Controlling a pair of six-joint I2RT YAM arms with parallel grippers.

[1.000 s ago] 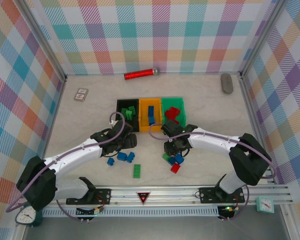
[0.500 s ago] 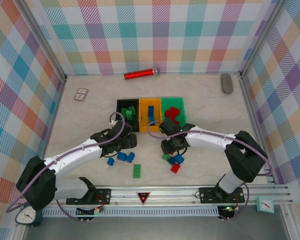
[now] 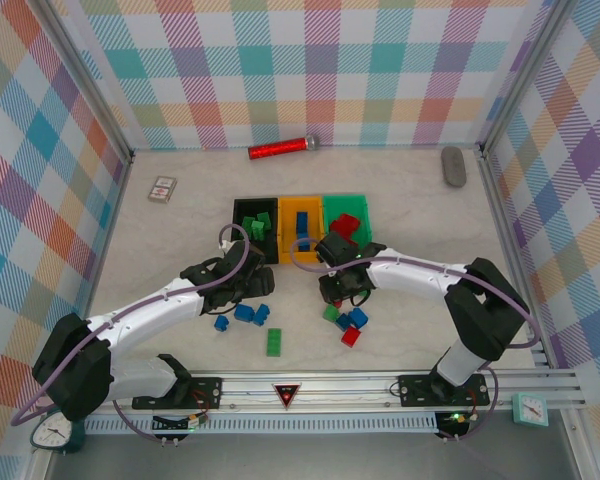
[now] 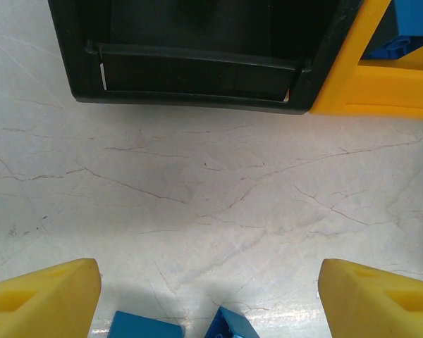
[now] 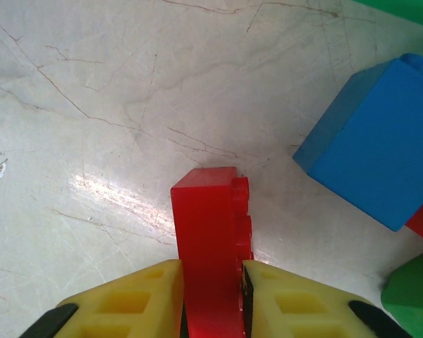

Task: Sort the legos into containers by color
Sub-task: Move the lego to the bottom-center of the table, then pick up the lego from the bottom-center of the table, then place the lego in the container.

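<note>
**Right gripper (image 5: 211, 282) closes on a red brick**

The right gripper's jaws stood slightly apart a second ago. They are now clamped on the red brick (image 5: 210, 239), which stands on edge between the yellow fingers. It sits low over the counter (image 5: 92, 105), and I cannot tell whether it has left the surface. Just to its right lie a blue brick (image 5: 370, 148) and the corner of a green brick (image 5: 412, 289), both apart from it. From above, this arm has also shifted a little left and toward the bins over the last second.

The left gripper (image 4: 210, 292) has not moved. Its jaws are wide apart with nothing between them, and it hangs over bare counter with two blue bricks (image 4: 144, 327) at its near edge. More loose bricks lie between the arms, among them a green one (image 3: 274, 342) and a red one (image 3: 351, 337).

Beyond the grippers stand the joined bins. The black bin (image 3: 237, 225) holds green bricks, the orange-yellow bin (image 3: 285, 215) holds blue, and the green bin (image 3: 363, 205) holds red.

The grasp looks secure, so the next step is likely a lift and a short carry forward to the green bin. With several bricks left on the counter, the sort is only partway done.

Farthest back, the red glittery cylinder (image 3: 280, 149) and the card box (image 3: 162, 188) lie where they were.
</note>
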